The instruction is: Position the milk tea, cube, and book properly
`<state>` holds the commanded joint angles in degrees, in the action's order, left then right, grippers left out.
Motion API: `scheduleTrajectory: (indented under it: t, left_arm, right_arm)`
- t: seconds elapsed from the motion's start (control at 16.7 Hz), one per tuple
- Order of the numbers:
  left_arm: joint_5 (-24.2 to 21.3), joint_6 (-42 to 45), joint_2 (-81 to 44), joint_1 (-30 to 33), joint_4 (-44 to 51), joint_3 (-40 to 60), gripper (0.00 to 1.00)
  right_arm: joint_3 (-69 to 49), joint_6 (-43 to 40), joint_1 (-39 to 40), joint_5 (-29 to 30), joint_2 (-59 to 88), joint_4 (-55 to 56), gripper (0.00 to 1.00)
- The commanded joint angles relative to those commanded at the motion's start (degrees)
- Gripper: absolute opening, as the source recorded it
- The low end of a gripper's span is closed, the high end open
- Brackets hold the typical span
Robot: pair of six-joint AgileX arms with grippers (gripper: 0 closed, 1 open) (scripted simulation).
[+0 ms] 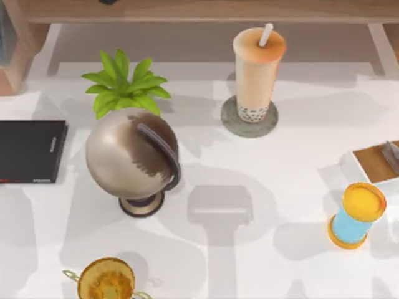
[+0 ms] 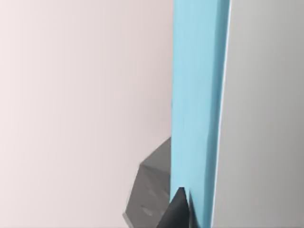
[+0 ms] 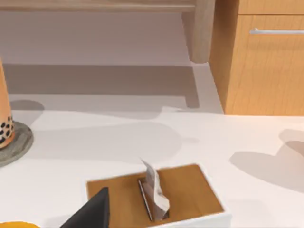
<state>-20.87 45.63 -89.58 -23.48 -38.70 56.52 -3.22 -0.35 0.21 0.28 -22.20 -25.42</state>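
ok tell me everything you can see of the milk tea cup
The tall clear cup of peach-beige milk tea stands upright toward the table's far side, right of centre. It has an orange lid, a white straw poking up, and dark pearls settled at the bottom. Its base sits on a round grey stone-like coaster. Nothing else touches it.

A bronze globe (image 1: pixel 132 156) stands beside a green plant (image 1: pixel 124 84), a black slab (image 1: pixel 31 151) at the left edge, a blue cylinder (image 1: pixel 355 216) and a brown-topped box (image 3: pixel 159 197) at the right.
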Motion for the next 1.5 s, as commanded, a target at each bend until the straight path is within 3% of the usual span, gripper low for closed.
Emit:
scheduleTrajectory:
  t: [0.36,0.6,0.84,1.5]
  left_arm:
    - [4.9,34.0,3.6,1.3,-4.3,-22.1,0.0]
    - [9.1,47.3,-2.2,7.2,-6.1,-32.6,0.0]
    - [11.4,52.0,-6.7,11.8,-7.2,-36.5,0.0]
    - [11.7,52.0,-8.2,12.1,-7.8,-35.7,0.0]
  right_arm:
    - [0.0,0.0,0.0,0.0,0.0,0.0,1.0]
    - [0.0,0.0,0.0,0.0,0.0,0.0,1.0]
    - [0.0,0.0,0.0,0.0,0.0,0.0,1.0]
    - [0.0,0.0,0.0,0.0,0.0,0.0,1.0]
